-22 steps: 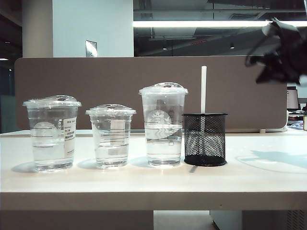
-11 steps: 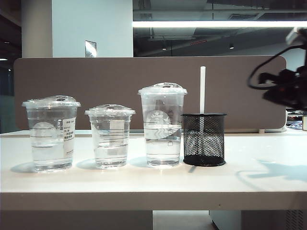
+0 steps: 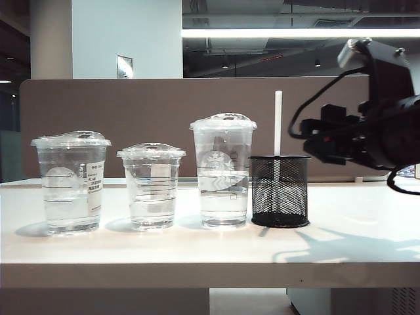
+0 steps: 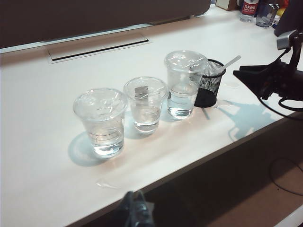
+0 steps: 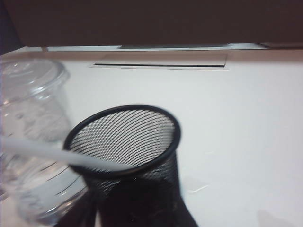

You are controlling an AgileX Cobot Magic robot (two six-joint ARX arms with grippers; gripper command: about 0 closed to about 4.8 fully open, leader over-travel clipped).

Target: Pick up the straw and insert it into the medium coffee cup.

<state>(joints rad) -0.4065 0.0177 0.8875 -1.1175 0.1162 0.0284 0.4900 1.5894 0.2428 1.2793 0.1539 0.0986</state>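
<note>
Right gripper (image 3: pixel 307 138), partly open, whether still moving not discernible, hovers just beside the mesh pen holder (image 3: pixel 280 190) where the straw (image 3: pixel 278 121) stands, light, smooth, crushable, best pinched gently on its exposed upper length; left gripper unseen.

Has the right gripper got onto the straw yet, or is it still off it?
Apart. In the exterior view the right gripper stops short of the straw, which stands in the black mesh holder, with brown partition visible between them.
</note>
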